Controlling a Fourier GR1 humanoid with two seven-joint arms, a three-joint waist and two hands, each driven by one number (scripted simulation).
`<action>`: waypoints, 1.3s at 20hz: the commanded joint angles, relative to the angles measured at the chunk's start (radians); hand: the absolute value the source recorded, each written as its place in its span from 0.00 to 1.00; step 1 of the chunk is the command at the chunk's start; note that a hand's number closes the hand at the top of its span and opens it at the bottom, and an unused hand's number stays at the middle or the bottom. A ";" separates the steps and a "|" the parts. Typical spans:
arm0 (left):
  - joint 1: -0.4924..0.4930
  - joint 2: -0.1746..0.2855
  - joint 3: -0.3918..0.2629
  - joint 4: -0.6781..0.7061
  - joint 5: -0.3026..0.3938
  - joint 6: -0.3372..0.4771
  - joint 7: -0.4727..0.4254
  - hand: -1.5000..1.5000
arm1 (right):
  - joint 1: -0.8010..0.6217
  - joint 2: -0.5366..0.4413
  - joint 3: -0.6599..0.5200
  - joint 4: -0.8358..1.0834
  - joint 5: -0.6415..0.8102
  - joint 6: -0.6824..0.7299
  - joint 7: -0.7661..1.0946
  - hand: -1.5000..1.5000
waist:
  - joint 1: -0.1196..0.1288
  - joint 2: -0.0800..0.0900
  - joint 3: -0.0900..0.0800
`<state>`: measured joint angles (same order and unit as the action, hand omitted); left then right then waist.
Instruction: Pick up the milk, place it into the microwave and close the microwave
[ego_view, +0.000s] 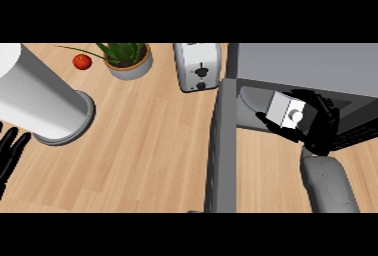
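The milk carton (286, 112), white and grey with a round cap, is tilted at the mouth of the microwave (310, 65). My right hand (319, 122) is curled round the carton, with the thumb under its near side. The microwave's door (221, 150) stands open and points toward me, edge-on. The inside of the microwave is dark, and most of it is hidden by my hand. At the left edge, low, my left hand (10, 152) rests with straight fingers.
A silver toaster (197, 66) stands just left of the microwave. Behind it to the left are a potted plant (129, 59) and a red tomato (82, 61). A tall white cylinder (37, 97) on a grey base fills the far left.
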<state>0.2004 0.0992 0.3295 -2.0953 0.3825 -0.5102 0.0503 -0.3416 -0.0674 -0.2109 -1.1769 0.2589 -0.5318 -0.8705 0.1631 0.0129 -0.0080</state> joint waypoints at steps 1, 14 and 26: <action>-0.019 0.002 -0.027 0.005 -0.011 -0.010 0.005 0.00 | -0.131 0.002 -0.013 0.186 0.017 0.001 0.201 0.00 | 0.051 0.063 0.006; -0.052 -0.011 -0.082 0.011 -0.048 -0.010 0.013 0.00 | -0.092 -0.015 -0.023 0.182 -0.025 0.062 0.222 0.00 | 0.056 0.056 0.008; -0.071 -0.058 -0.143 0.014 -0.097 0.013 0.013 0.00 | -0.103 -0.030 -0.006 0.205 -0.021 0.124 0.262 0.00 | 0.032 0.047 0.008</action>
<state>0.1375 0.0605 0.2074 -2.0826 0.2995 -0.5053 0.0683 -0.3288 -0.0790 -0.2056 -1.1755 0.2200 -0.4241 -0.8062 0.1681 -0.0005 -0.0182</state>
